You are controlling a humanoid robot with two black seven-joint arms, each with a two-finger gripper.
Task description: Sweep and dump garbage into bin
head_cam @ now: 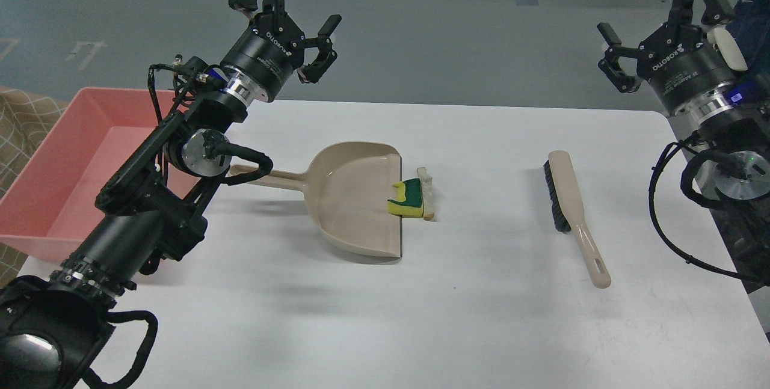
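The garbage lies at the dustpan's front lip: a yellow and green sponge piece [406, 198] with a whitish bread-like wedge [426, 186] behind it. The beige dustpan [355, 196] lies flat on the white table [385, 317], handle pointing left. A beige brush [568, 211] with black bristles lies to the right. The salmon-pink bin [66, 166] stands at the table's left end. My left gripper [295, 1] is open and empty, raised above the table's far edge. My right gripper [652, 13] is open and empty, raised at the far right.
My left arm crosses over the dustpan handle's end and the bin's right wall. A patterned beige cloth [18, 130] shows at the far left beyond the bin. Grey floor lies beyond the table's far edge.
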